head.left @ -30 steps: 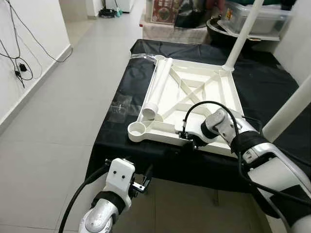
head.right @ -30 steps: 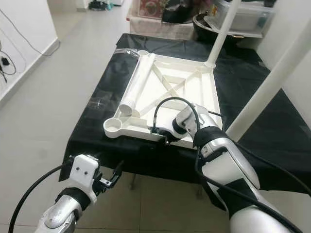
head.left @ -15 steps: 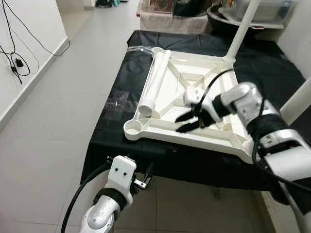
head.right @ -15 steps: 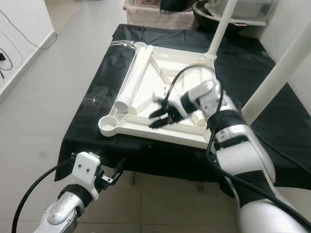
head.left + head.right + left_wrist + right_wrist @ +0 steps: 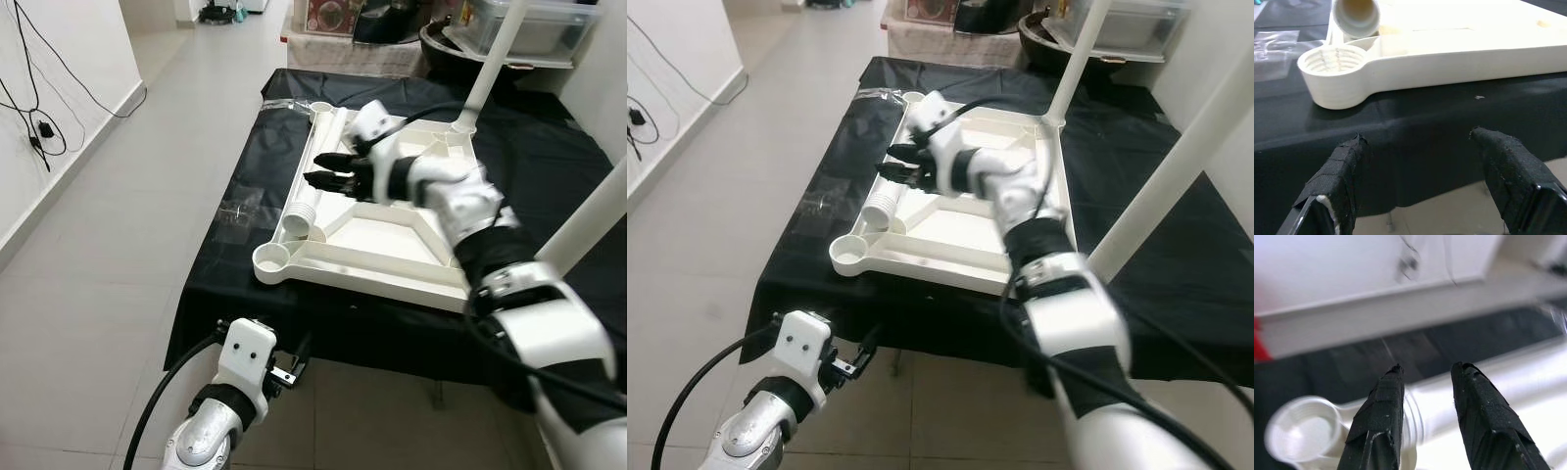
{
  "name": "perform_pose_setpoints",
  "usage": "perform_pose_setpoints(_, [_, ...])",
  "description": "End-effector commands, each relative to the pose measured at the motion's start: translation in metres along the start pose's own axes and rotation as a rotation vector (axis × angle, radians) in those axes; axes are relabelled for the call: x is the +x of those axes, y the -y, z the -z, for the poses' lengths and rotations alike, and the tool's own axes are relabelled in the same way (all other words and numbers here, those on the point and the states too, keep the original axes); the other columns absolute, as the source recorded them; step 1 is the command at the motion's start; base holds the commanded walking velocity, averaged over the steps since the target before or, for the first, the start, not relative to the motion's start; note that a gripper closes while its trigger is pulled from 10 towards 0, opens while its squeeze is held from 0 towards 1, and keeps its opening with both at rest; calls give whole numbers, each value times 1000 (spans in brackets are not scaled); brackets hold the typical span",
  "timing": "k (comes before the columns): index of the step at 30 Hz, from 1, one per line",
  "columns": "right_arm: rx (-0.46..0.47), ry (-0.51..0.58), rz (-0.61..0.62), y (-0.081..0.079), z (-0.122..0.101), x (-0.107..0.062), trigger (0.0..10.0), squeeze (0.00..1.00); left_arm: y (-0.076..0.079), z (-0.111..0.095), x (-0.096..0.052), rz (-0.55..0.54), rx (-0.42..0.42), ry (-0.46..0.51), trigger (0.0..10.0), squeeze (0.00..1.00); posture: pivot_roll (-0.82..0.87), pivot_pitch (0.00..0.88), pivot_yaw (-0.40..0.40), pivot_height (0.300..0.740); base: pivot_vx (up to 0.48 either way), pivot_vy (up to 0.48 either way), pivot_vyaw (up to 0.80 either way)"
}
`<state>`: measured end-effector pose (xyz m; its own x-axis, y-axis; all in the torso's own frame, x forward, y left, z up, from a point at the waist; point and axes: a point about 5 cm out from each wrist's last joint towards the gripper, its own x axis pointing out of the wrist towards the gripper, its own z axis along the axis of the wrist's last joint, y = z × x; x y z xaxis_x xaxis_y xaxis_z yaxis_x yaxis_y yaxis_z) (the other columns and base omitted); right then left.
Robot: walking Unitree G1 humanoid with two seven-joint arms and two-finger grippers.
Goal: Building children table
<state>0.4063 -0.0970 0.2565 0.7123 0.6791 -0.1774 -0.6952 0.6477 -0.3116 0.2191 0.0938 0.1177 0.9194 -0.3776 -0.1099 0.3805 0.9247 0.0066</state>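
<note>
on the black-draped counter (image 5: pixel 549 166) i see the upturned white tabletop (image 5: pixel 392 230), a loose leg (image 5: pixel 315 181) lying along its left edge. my right pincer (image 5: pixel 328 169) hangs just over that leg, fingers parted, holding nothing. my left pincer (image 5: pixel 1422 169) sits low before the counter's near edge, open and empty.

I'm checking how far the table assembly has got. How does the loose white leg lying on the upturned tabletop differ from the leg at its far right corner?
The loose leg lies flat along the tabletop's left side, while the far-corner leg stands upright in its socket. The loose leg's threaded end is bare beside an empty socket; the other's is seated. The right hand hovers open over the loose leg. Both are plain white tubes.
</note>
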Motion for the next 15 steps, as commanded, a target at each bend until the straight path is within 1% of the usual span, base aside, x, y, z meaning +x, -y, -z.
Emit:
perform_pose_setpoints(1, [9, -31, 74, -3, 9, 2, 10000, 0, 3, 3, -2, 9, -7, -13, 10000, 0, 87, 123, -75, 740, 0, 0, 0])
perform_pose_setpoints(2, [26, -35, 78, -10, 12, 5, 10000, 0, 3, 3, -2, 10, -7, -13, 10000, 0, 90, 122, -75, 740, 0, 0, 0])
perform_pose_setpoints(3, [26, -35, 78, -10, 12, 5, 10000, 0, 3, 3, -2, 10, -7, -13, 10000, 0, 90, 122, -75, 740, 0, 0, 0])
perform_pose_setpoints(4, [39, -36, 77, -14, 14, 7, 10000, 0, 3, 3, -2, 10, -7, -13, 10000, 0, 91, 123, -75, 740, 0, 0, 0])
perform_pose_setpoints(5, [48, -35, 60, -22, 16, 10, 10000, 0, 4, 3, -2, 9, -7, -13, 10000, 0, 93, 121, -76, 740, 0, 0, 0])
perform_pose_setpoints(6, [48, -35, 60, -22, 16, 10, 10000, 0, 4, 3, -2, 9, -7, -13, 10000, 0, 93, 121, -76, 740, 0, 0, 0])
perform_pose_setpoints(8, [49, -31, 44, -31, 18, 13, 10000, 0, 4, 3, -3, 8, -8, -13, 10000, 0, 93, 123, -77, 740, 0, 0, 0])
perform_pose_setpoints(9, [49, -31, 44, -31, 18, 13, 10000, 0, 4, 3, -3, 8, -8, -13, 10000, 0, 93, 123, -77, 740, 0, 0, 0])
perform_pose_setpoints(12, [52, -12, 34, -42, 17, 17, 10000, 0, 3, 3, -3, 8, -9, -15, 10000, 0, 88, 123, -74, 740, 0, 0, 0])
perform_pose_setpoints(13, [52, -12, 34, -42, 17, 17, 10000, 0, 3, 3, -3, 8, -9, -15, 10000, 0, 88, 123, -74, 740, 0, 0, 0])
perform_pose_setpoints(14, [53, -14, 44, -51, 18, 19, 10000, 0, 3, 3, -3, 10, -10, -15, 10000, 0, 89, 122, -72, 740, 0, 0, 0])
perform_pose_setpoints(15, [55, -17, 49, -54, 19, 20, 10000, 0, 3, 3, -3, 10, -10, -16, 10000, 0, 89, 122, -72, 740, 0, 0, 0])
